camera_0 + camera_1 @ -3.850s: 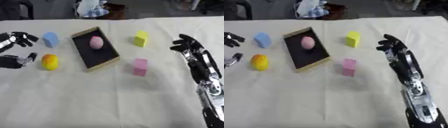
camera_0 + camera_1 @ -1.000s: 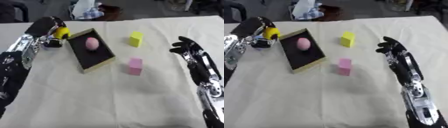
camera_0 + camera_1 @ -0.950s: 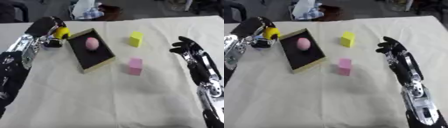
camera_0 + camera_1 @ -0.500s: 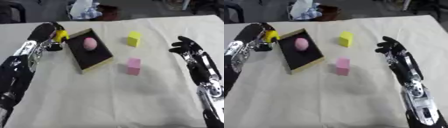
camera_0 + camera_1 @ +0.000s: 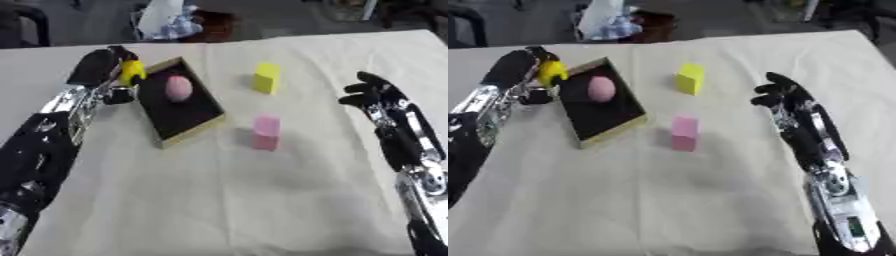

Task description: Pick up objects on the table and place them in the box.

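In the left eye view, the left hand (image 5: 103, 70) reaches in from the left side with its fingers curled round a yellow rounded object (image 5: 132, 71), holding it right at the left rim of the box (image 5: 194, 131), at the box's far left corner. The box is a shallow tray with a dark floor and pale wooden walls, lying askew on the cream tablecloth (image 5: 227, 200), and a pink egg-shaped object (image 5: 178, 88) lies inside it toward its far end. A yellow block (image 5: 266, 77) stands on the cloth to the right of the box, well apart from it, and a pink block (image 5: 265, 132) stands nearer the robot, just off the box's near right corner. The right hand (image 5: 378, 98) is held above the cloth at the right side, fingers spread and holding nothing, well clear of both blocks. In the right eye view the same layout shows slightly shifted: the left hand (image 5: 522, 67) is clamped on the yellow rounded object (image 5: 551, 70) beside the box (image 5: 614, 130) rim, the pink egg-shaped object (image 5: 600, 88) lies in the box, the yellow block (image 5: 689, 78) and pink block (image 5: 683, 132) stand on the cloth, and the right hand (image 5: 785, 100) is held up with fingers apart.
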{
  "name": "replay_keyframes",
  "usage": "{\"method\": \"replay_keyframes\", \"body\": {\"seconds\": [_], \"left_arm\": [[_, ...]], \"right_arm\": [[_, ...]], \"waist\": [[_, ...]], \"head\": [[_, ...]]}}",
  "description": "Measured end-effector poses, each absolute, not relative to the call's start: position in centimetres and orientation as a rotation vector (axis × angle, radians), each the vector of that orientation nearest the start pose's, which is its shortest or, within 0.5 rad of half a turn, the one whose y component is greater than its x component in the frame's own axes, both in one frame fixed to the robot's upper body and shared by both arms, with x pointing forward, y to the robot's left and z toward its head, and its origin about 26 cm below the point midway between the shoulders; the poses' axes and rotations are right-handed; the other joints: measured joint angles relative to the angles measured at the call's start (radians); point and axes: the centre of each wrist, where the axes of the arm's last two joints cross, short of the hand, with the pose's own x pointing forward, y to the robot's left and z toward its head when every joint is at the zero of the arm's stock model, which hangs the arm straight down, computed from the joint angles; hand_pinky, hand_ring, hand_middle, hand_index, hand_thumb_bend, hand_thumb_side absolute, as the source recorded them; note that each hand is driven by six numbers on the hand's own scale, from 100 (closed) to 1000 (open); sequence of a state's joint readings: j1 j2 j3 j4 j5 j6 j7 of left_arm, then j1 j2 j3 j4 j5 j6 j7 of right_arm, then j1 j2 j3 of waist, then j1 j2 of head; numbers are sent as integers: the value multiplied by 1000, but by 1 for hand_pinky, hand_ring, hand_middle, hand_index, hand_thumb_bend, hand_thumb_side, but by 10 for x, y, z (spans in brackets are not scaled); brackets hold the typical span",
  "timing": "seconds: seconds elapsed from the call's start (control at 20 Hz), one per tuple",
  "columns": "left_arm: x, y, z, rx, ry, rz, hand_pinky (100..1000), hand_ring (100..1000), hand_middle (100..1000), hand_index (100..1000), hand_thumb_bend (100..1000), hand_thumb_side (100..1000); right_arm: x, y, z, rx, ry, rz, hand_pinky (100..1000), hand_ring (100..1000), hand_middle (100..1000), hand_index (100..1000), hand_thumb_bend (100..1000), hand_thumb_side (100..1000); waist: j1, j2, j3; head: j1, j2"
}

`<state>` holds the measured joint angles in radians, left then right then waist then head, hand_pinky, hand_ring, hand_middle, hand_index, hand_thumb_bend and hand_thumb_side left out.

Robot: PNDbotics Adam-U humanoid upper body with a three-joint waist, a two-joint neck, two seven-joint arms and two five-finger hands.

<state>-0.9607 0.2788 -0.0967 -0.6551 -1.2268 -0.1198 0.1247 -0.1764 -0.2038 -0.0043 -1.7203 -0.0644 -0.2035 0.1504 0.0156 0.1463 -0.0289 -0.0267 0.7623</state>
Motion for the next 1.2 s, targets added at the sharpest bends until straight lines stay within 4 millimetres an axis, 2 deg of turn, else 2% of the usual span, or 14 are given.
{"method": "replay_keyframes", "body": {"seconds": [0.1, 0.15, 0.3, 0.4, 0.45, 0.5, 0.55, 0.6, 0.65, 0.85, 1.05, 1.2], "left_arm": [[490, 244, 112, 1199, -1462, -1347, 769, 772, 802, 890, 298, 246], [490, 245, 112, 1199, -1460, -1348, 779, 786, 819, 904, 327, 348], [490, 245, 112, 1202, -1459, -1349, 781, 791, 826, 911, 352, 438], [490, 245, 112, 1202, -1460, -1346, 780, 786, 822, 910, 340, 429], [491, 246, 112, 1203, -1461, -1346, 774, 772, 806, 905, 312, 337], [491, 246, 113, 1204, -1465, -1342, 774, 770, 804, 904, 307, 324], [491, 247, 115, 1205, -1470, -1336, 771, 755, 789, 892, 261, 226], [491, 250, 118, 1209, -1475, -1328, 771, 751, 785, 890, 255, 211], [491, 253, 121, 1212, -1477, -1318, 771, 738, 775, 886, 219, 211], [490, 277, 138, 1206, -1471, -1297, 772, 740, 776, 885, 179, 237], [488, 307, 151, 1182, -1429, -1309, 767, 736, 771, 882, 209, 244], [486, 324, 157, 1169, -1366, -1287, 764, 735, 776, 888, 193, 373]], "right_arm": [[315, -268, 87, 48, -2070, 333, 844, 694, 693, 874, 100, 595], [315, -268, 87, 48, -2070, 333, 845, 694, 693, 874, 100, 595], [315, -268, 87, 49, -2070, 334, 845, 694, 693, 874, 100, 595], [315, -267, 87, 50, -2070, 333, 845, 694, 693, 874, 100, 595], [315, -267, 87, 51, -2070, 332, 845, 694, 693, 874, 100, 595], [315, -267, 87, 52, -2071, 331, 845, 694, 693, 874, 100, 595], [315, -267, 87, 52, -2071, 330, 845, 694, 693, 874, 100, 602], [315, -267, 87, 52, -2071, 329, 845, 694, 693, 874, 100, 595], [315, -267, 87, 51, -2071, 329, 845, 694, 693, 874, 100, 595], [315, -267, 87, 50, -2071, 327, 845, 694, 693, 874, 100, 594], [315, -268, 87, 48, -2072, 324, 845, 694, 693, 874, 100, 594], [315, -268, 87, 45, -2072, 322, 845, 694, 693, 874, 100, 594]], "waist": [[0, 0, -2], [0, 0, -2], [0, 0, -2], [0, 0, -2], [0, 0, -2], [0, 0, -2], [0, 0, -1], [0, 0, 0], [0, 0, 2], [0, 0, 10], [0, 0, 22], [0, 0, 24]], "head": [[1, 0], [1, 0], [2, 0], [2, 0], [2, 0], [2, 0], [2, 0], [2, 0], [1, 0], [-2, 0], [-7, 0], [-11, -6]]}}
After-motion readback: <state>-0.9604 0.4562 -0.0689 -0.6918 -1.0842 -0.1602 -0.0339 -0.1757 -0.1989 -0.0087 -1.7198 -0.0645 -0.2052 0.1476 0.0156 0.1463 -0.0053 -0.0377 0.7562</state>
